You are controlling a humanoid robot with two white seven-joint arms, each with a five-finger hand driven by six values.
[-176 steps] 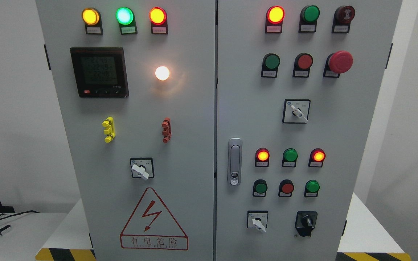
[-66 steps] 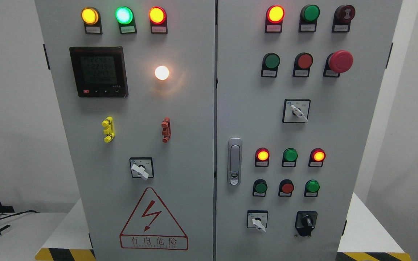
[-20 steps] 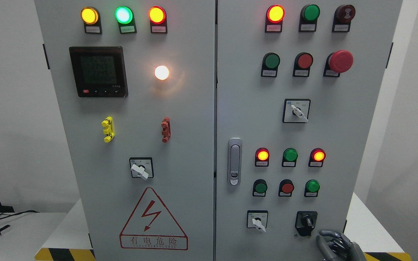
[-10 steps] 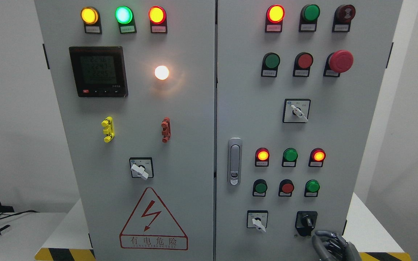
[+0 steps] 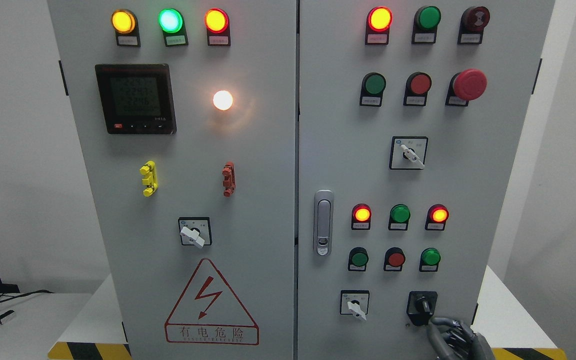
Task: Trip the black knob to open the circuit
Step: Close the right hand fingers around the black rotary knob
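Note:
The black knob (image 5: 422, 304) sits on a black plate at the lower right of the right cabinet door, its handle pointing up. My right hand (image 5: 452, 339) rises from the bottom edge just below and right of the knob. Its grey fingers (image 5: 442, 331) are curled loosely and hold nothing; the topmost fingertip reaches the plate's lower right corner. Whether it touches the plate I cannot tell. The left arm does not show.
A white selector switch (image 5: 354, 303) sits left of the knob, with green and red push buttons (image 5: 396, 259) above. The door latch (image 5: 323, 222) is at the middle seam. The cabinet stands on a white table (image 5: 510, 320) with yellow-black edge tape.
My right hand has come into view at the bottom right and moved up and left, from below the knob's plate to its lower right corner. The knob's handle has not turned.

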